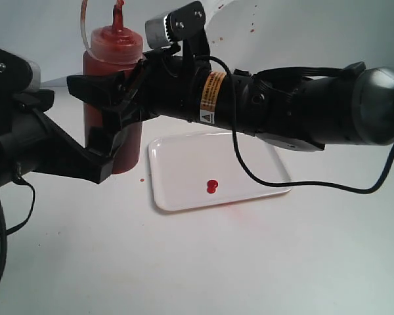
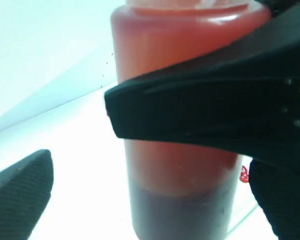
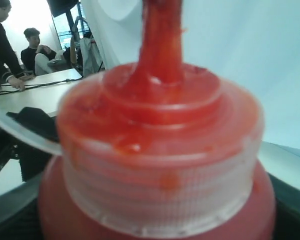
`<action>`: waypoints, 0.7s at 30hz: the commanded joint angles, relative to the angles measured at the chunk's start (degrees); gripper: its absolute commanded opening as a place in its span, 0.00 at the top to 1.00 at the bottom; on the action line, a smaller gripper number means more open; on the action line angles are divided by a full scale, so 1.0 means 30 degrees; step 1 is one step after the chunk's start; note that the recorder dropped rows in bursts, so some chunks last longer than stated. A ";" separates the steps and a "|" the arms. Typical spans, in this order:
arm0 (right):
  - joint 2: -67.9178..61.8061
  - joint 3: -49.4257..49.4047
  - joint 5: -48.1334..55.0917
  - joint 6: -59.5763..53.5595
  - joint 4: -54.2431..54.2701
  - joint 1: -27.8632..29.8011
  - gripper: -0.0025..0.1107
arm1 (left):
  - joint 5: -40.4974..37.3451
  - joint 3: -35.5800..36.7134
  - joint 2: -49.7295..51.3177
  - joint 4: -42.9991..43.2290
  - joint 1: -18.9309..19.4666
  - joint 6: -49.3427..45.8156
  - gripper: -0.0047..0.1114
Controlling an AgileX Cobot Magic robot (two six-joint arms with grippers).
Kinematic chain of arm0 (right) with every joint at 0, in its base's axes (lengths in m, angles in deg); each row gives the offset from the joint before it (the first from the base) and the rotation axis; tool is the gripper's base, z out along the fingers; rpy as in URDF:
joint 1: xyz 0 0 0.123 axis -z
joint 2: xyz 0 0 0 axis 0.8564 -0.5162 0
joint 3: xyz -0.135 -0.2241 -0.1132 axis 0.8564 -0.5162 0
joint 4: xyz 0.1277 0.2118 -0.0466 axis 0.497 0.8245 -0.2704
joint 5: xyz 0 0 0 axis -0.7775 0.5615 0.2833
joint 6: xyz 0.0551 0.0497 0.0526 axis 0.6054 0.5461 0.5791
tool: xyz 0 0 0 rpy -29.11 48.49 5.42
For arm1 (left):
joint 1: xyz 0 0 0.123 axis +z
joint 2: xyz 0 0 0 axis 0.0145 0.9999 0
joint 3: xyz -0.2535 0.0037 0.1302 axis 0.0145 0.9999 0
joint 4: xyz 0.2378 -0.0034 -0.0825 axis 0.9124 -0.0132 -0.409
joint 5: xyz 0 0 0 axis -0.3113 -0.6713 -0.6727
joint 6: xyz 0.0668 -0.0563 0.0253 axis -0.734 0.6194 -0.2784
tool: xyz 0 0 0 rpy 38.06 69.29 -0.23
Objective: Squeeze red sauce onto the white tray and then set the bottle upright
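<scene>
The bottle (image 1: 111,52) is held upright above the table, just left of the white tray (image 1: 184,157), nozzle up and smeared with sauce. My right gripper (image 1: 102,98) reaches across from the right and is opening around the bottle's upper part; its wrist view is filled by the bottle's cap (image 3: 160,165). My left gripper (image 1: 115,154) is open around the dark red base (image 2: 180,210), with a gap showing beside one of its fingers (image 2: 20,195). A glossy blob of red sauce (image 1: 212,186) lies on the tray and shows past the bottle as the red sauce (image 2: 244,173).
The right arm's black cable (image 1: 262,180) loops low over the tray. Small red specks (image 1: 142,178) dot the table, and a pinkish smear (image 1: 233,204) lies along the tray's near edge. People (image 3: 35,50) sit at a table behind.
</scene>
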 commanded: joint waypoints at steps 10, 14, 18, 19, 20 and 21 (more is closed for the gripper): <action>-0.1125 0.0132 0.2211 -0.2469 0.1968 0.0056 0.98 | -0.7546 -0.0032 -0.0109 -0.5865 -0.0071 -0.3763 0.06; -0.2770 0.0132 0.0036 -0.2469 0.1968 0.0056 0.98 | -1.1705 -0.0032 -0.0109 -0.6201 -0.0071 -0.3533 0.06; -0.4447 0.0132 -0.3560 -0.3313 0.1968 0.0012 0.98 | -1.1371 -0.0032 -0.0109 -0.5888 -0.0071 -0.3538 0.06; -0.4808 0.0132 -0.4023 -0.3876 0.1968 0.0012 0.98 | -1.1371 -0.0032 -0.0109 -0.5801 -0.0071 -0.3446 0.06; -0.5129 0.0132 -0.4108 -0.4318 0.1968 -0.0034 0.98 | -1.1488 -0.0032 -0.0109 -0.5649 -0.0071 -0.3336 0.06; -0.5408 0.0132 -0.4108 -0.4814 0.2064 -0.0140 0.98 | -1.1637 -0.0032 -0.0109 -0.5526 -0.0071 -0.3088 0.06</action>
